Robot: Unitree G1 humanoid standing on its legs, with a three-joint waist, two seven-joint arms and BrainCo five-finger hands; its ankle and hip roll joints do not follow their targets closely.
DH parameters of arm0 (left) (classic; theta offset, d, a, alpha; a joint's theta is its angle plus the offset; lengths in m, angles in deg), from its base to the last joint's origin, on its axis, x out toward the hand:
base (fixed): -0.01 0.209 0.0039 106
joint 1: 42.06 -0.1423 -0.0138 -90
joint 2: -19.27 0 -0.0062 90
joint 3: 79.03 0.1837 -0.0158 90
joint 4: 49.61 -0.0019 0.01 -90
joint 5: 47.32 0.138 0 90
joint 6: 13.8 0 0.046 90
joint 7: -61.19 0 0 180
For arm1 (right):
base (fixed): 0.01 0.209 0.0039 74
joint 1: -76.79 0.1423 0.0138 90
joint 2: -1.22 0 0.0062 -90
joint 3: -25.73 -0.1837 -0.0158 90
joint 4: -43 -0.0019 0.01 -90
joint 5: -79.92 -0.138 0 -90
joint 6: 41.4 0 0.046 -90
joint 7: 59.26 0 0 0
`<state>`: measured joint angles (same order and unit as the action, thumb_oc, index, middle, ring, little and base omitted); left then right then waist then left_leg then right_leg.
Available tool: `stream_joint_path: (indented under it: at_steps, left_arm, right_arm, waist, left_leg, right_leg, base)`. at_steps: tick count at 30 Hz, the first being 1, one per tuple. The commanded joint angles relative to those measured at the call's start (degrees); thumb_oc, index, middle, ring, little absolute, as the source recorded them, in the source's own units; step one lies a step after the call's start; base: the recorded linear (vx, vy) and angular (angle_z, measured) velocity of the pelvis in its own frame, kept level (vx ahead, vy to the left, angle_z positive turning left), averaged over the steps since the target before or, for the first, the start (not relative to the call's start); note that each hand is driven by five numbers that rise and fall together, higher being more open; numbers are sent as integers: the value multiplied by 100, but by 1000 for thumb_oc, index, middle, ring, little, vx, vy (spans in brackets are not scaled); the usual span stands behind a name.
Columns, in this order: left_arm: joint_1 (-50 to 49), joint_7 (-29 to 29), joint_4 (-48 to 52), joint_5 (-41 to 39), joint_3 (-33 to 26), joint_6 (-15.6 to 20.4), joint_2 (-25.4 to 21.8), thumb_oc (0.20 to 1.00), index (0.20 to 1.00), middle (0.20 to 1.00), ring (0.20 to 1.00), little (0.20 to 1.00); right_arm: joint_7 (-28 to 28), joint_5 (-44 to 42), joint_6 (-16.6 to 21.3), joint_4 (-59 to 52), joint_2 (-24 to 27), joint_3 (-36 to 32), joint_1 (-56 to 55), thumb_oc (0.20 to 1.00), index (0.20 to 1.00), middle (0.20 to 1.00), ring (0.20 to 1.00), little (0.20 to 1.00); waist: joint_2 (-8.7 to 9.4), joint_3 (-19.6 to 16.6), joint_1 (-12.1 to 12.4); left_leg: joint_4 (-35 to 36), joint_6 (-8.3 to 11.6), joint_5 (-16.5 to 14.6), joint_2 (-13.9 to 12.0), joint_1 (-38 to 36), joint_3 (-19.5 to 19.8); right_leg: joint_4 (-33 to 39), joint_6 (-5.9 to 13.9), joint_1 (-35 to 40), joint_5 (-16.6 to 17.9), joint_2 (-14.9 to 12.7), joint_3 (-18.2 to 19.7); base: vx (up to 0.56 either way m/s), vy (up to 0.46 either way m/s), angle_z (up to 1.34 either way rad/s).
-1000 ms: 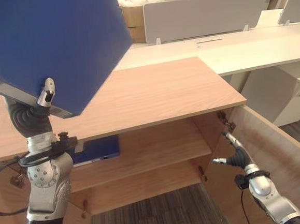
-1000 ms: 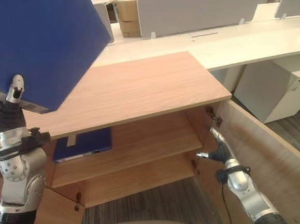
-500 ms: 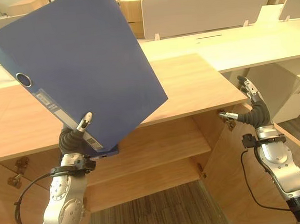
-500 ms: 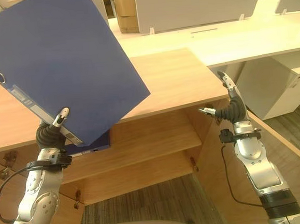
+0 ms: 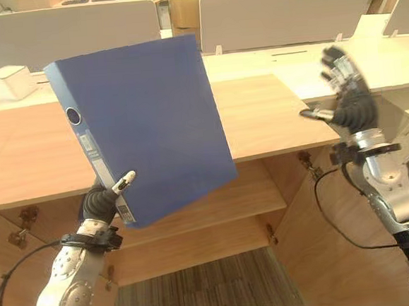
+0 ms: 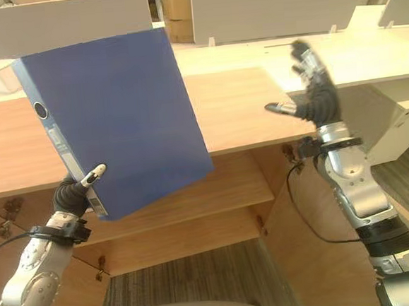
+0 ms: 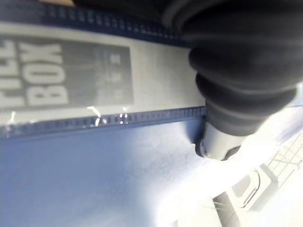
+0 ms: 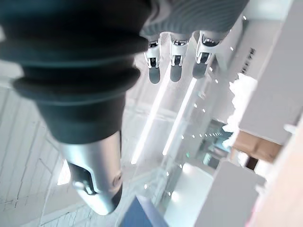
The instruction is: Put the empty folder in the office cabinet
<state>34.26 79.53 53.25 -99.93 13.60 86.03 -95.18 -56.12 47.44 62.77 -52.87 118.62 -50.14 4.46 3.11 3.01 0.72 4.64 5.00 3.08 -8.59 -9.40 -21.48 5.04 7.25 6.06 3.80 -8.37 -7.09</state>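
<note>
Gripping blue folder (image 5: 146,126) at lower spine corner, left robot hand (image 5: 103,200) at 7 o'clock, thumb clamped; right robot hand (image 6: 312,95) raised at 3 o'clock, fingers spread, above cabinet (image 5: 273,119).

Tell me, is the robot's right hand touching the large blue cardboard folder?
No, the right hand is raised with open fingers above the wooden cabinet top, apart from the blue folder that the left hand holds.

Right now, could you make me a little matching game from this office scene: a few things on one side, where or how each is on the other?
1. large blue folder
2. right hand
3. small white box
4. light wooden cabinet shelf

A. raised, fingers spread, holding nothing
B. gripped at its lower spine corner by the left hand
C. on the pale desk, far left
D. under the wooden top, with another blue folder lying on it

Pairs: 1-B, 2-A, 3-C, 4-D
</note>
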Motion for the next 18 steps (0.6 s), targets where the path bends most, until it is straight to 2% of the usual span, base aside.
stream_joint_path:
  at_steps: [1,3,9,12,18]
  left_arm:
    - [359,217,244,-241,-131,387,-451,200,200,200,200,200]
    - [283,331,263,-327,-137,382,-799,200,200,200,200,200]
    - [390,446,318,-460,40,464,-1206,200,200,200,200,200]
    - [559,454,372,-524,231,496,-1272,200,200,200,200,200]
    - [738,410,467,-527,347,531,-1167,200,200,200,200,200]
  right_arm:
    - [520,-1085,28,62,167,0,495,1000,1000,1000,1000,1000]
    - [972,-1814,-162,-15,459,463,510,1000,1000,1000,1000,1000]
    - [1338,-2577,-382,-82,701,1127,643,1000,1000,1000,1000,1000]
    - [1408,-2942,-483,5,560,1352,728,1000,1000,1000,1000,1000]
    - [1387,-3049,-595,125,315,1569,862,1000,1000,1000,1000,1000]
  waist:
    - [188,-197,139]
    - [218,-204,173]
    - [246,-194,226]
    - [237,-192,264]
    - [229,-193,291]
  left_leg:
    - [36,347,-323,-361,-107,531]
    - [36,378,-292,-367,-71,531]
    - [36,415,-252,-379,-29,576]
    - [36,423,-229,-377,8,606]
    - [36,427,-227,-384,22,636]
  right_leg:
    - [-38,559,-129,351,-747,-1]
    - [-34,576,-131,361,-746,-38]
    - [-36,597,-118,363,-751,-105]
    - [-35,603,-122,363,-766,-149]
    - [-36,597,-107,359,-783,-168]
  base:
    - [0,0,0]
    - [0,0,0]
    - [-1,0,1]
    - [-1,6,7]
    - [2,3,5]
